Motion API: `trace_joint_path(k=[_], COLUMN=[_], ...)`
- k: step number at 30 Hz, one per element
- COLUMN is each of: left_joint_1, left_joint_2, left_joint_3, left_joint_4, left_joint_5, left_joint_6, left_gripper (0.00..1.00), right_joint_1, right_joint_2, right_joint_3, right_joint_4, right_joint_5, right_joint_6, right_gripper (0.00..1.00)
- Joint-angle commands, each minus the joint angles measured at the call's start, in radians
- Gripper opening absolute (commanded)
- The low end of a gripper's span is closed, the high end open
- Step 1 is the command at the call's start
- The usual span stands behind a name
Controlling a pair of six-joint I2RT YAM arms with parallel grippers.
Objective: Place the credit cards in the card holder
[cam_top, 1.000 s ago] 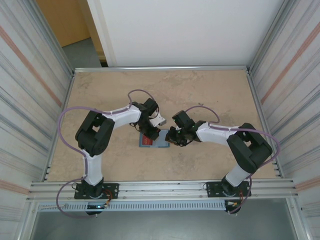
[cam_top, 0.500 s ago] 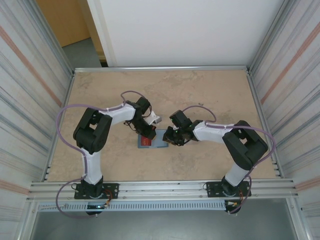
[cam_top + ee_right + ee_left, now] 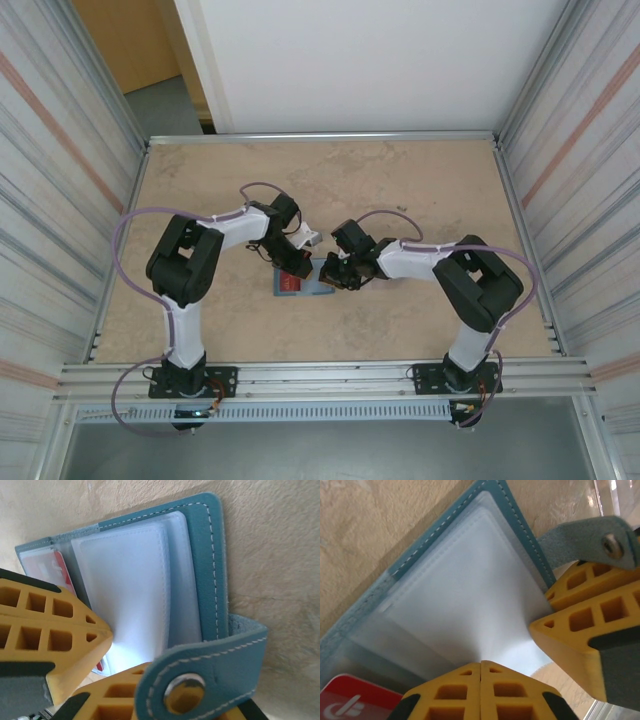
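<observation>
Since a second ago the right arm has reached further across, bringing the right fingers (image 3: pixel 335 272) close up against the left fingers (image 3: pixel 297 266), while the left arm has drawn back a little. Both pairs now meet over the card holder (image 3: pixel 315 290), which lies open and flat on the bench (image 3: pixel 420 190) directly beneath them.

The left fingers are pressed together tip to tip at the edge of the clear sleeves (image 3: pixel 470 595). Whether a sleeve is caught between them cannot be told. Just to their right, the right fingers are drawn narrow at the sleeves' corner, and the holder's closing tab (image 3: pixel 590 537), with its metal snap, lies across them. A red credit card (image 3: pixel 350 705) sits in a pocket of the holder just left of the left fingers.
</observation>
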Motion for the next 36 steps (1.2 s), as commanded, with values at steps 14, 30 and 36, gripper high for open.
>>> trace_joint_path(k=[14, 30, 36], left_joint_1=[-0.114, -0.169, -0.138], left_joint_2=[-0.145, 0.018, 0.006], left_joint_3=[-0.045, 0.004, -0.007], left_joint_4=[-0.024, -0.049, -0.043], left_joint_5=[-0.32, -0.378, -0.362], left_joint_6=[0.033, 0.007, 0.011], left_gripper=[0.54, 0.37, 0.14], right_joint_1=[0.0, -0.005, -0.002], right_joint_2=[-0.114, -0.244, -0.207], right_joint_3=[-0.014, -0.079, -0.067], right_joint_4=[-0.102, -0.146, -0.124], right_joint_5=[0.054, 0.112, 0.093], right_joint_6=[-0.006, -0.01, -0.013], right_gripper=[0.27, 0.23, 0.22])
